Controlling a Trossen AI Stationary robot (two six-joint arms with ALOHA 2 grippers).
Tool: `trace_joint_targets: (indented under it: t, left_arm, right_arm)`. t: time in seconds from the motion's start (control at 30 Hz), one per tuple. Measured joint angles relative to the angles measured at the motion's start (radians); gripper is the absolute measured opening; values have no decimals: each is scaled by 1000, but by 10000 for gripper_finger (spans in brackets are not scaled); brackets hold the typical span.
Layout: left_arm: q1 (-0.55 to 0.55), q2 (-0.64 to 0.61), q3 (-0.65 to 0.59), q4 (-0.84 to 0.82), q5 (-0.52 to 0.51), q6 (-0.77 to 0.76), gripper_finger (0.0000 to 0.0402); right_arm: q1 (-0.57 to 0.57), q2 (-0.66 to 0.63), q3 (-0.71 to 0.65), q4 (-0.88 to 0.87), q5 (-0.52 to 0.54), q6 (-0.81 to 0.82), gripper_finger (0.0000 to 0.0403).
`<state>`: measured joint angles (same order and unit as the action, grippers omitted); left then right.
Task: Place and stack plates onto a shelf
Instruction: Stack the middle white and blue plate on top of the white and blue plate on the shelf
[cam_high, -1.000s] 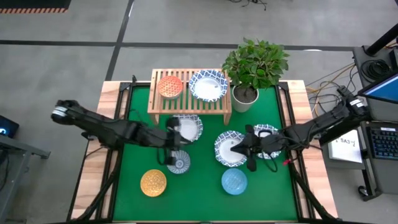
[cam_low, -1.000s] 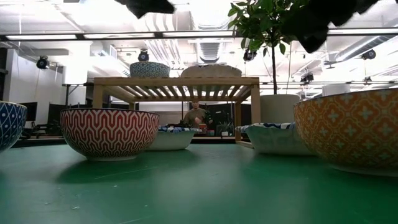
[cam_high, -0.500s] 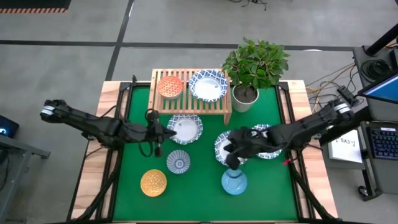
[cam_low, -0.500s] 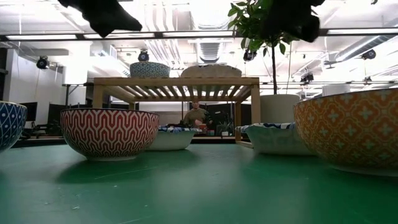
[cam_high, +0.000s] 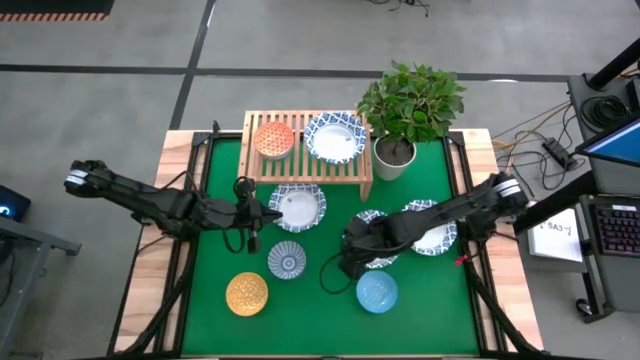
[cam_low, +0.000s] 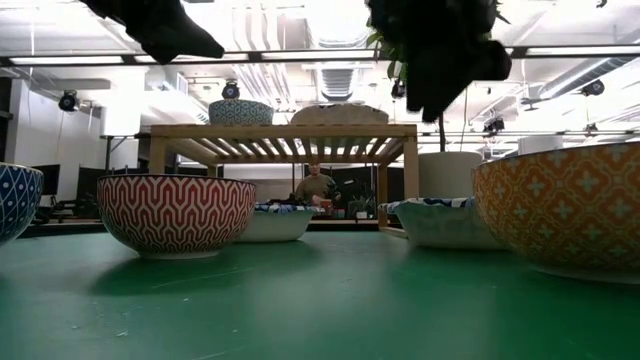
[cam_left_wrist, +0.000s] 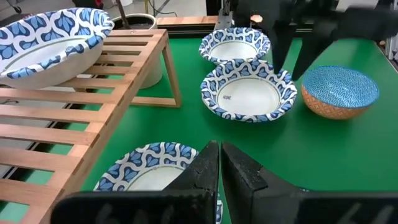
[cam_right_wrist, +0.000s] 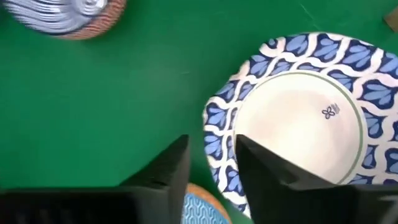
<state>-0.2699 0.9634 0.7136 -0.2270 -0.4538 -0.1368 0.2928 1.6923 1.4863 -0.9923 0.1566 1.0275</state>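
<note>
Dark and slightly parted, my right gripper hangs over the mat with its fingers straddling the near rim of a blue-rimmed white plate. From the gripper, a light blue bowl sits close at about five o'clock, and a second white plate touches the first at about two o'clock.

My left gripper is over the mat at nine o'clock from the right one, fingers nearly pressed together and holding nothing, at the rim of a third white plate lying just in front of the shelf. A blue-patterned bowl is at five o'clock from it, a yellow bowl at six.

On the shelf I see an orange bowl beside a fourth white plate.
</note>
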Motion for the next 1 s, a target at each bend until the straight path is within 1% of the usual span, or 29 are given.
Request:
trace_joint_targets:
  t: [0.13, 0.27, 0.57, 0.83, 1.0]
  left_arm:
    - [0, 0, 0, 1, 0, 0, 0]
    - [0, 0, 0, 2, 0, 9, 0]
    - [0, 0, 2, 6, 0, 15, 0]
    - [0, 0, 2, 10, -7, 23, 0]
    - [0, 0, 2, 10, -8, 23, 0]
  right_arm:
    - [-21, 70, 29, -55, 0, 42, 185]
    - [-33, 115, 30, -59, 1, 54, 206]
    - [-39, 187, 30, -41, 2, 42, 206]
    - [-38, 206, 30, 23, 1, 21, 205]
    - [-38, 242, 30, 35, 1, 8, 203]
